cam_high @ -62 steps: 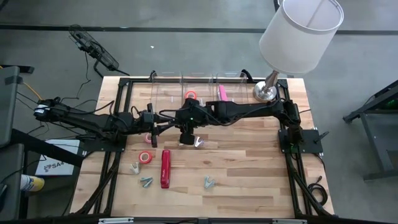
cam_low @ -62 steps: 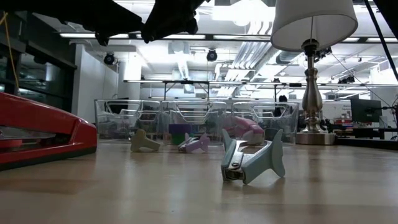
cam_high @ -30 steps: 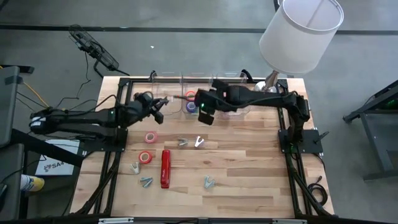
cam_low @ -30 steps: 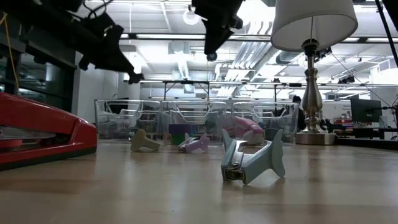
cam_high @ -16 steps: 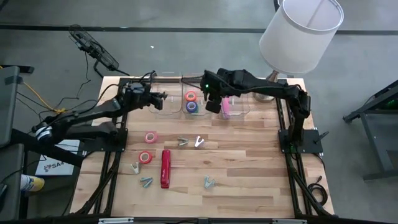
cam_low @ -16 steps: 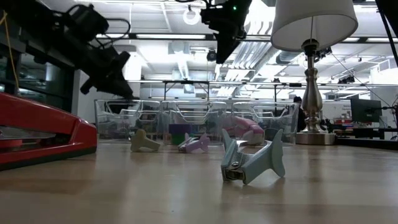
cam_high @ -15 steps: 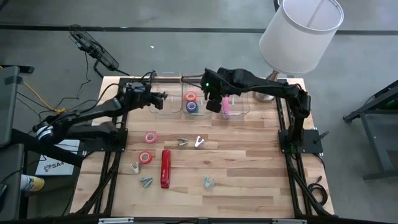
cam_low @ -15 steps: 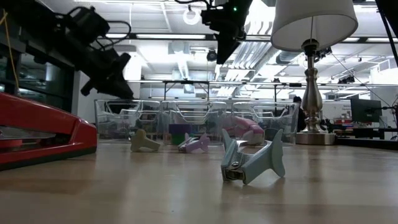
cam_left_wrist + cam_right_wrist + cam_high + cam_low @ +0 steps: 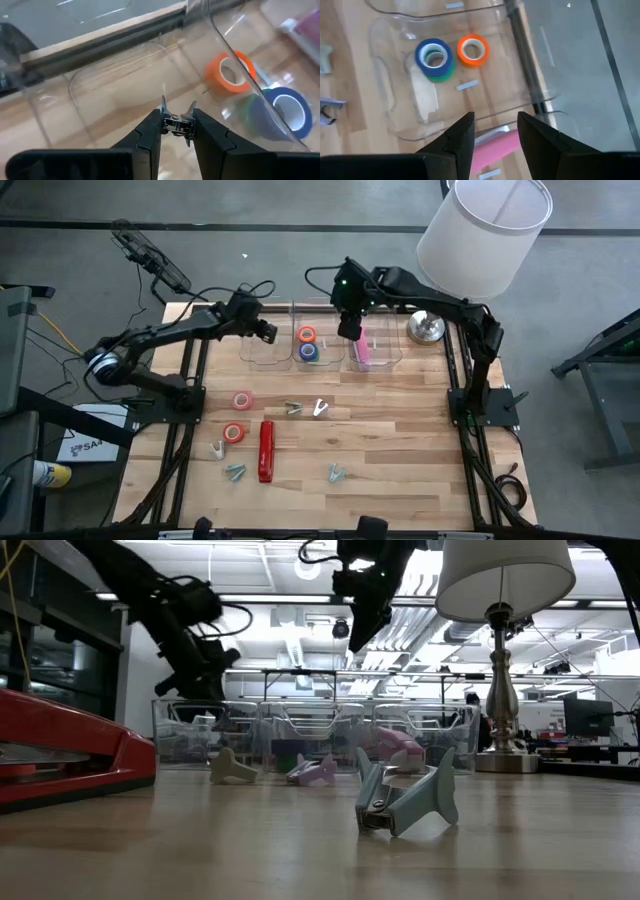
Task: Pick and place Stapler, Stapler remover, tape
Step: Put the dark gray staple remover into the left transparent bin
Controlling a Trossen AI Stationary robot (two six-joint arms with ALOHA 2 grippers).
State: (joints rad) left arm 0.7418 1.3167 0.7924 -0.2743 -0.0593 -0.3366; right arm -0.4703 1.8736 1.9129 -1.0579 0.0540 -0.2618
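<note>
The left gripper (image 9: 176, 126), clamped on what looks like a staple remover (image 9: 176, 123), hovers over the far-left bin (image 9: 262, 348) to drop it, while the right gripper (image 9: 495, 131) hangs spread and empty.

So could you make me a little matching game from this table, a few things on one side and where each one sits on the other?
Things:
1. orange tape
2. red stapler
3. pink stapler
4. staple remover

Places:
A. bare table
B. middle clear bin
C. held in the left gripper
D. clear bin nearest the lamp

Pairs: 1-B, 2-A, 3-D, 4-C
</note>
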